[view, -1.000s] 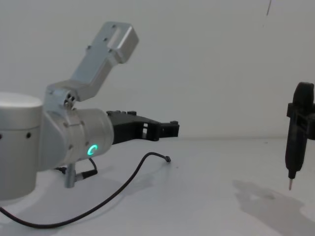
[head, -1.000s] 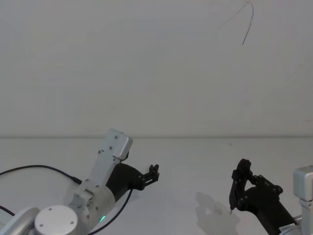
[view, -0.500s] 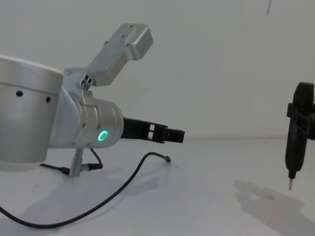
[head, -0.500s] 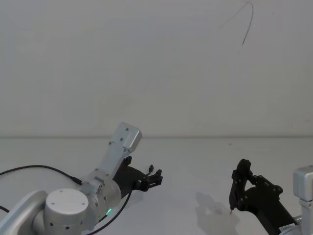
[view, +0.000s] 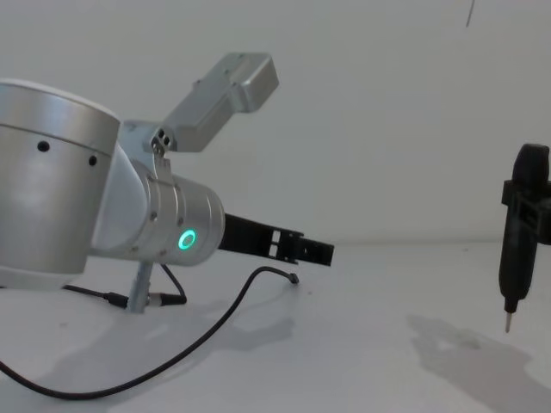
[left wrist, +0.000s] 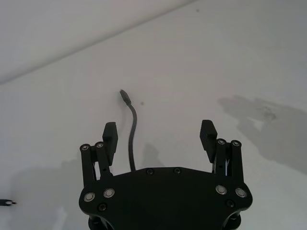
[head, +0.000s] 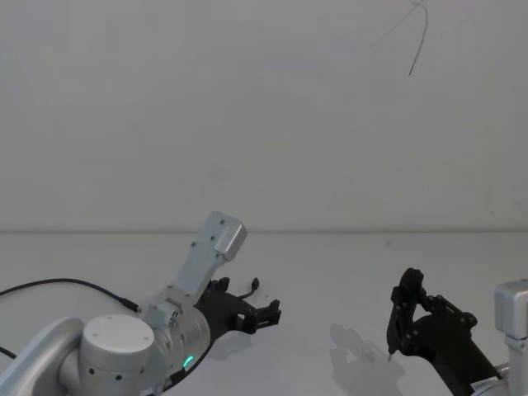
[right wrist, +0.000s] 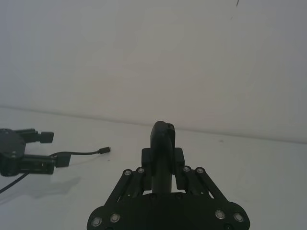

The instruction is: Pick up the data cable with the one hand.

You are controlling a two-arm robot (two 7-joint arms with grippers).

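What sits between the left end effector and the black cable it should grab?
Nothing visible. The open left end effector hangs over the data cable, which lies on the table in line with the gap between its fingers.

A plain white wall (head: 247,115) rises behind a white tabletop (head: 330,264), with a thin dark line (head: 421,41) at one o'clock.

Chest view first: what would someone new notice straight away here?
The silver left arm with its glowing green ring looms on the left, the left gripper open-fingered low over the table. The black cable curves beneath it, running out between the fingers, ungripped. The right gripper hangs parked at the right.
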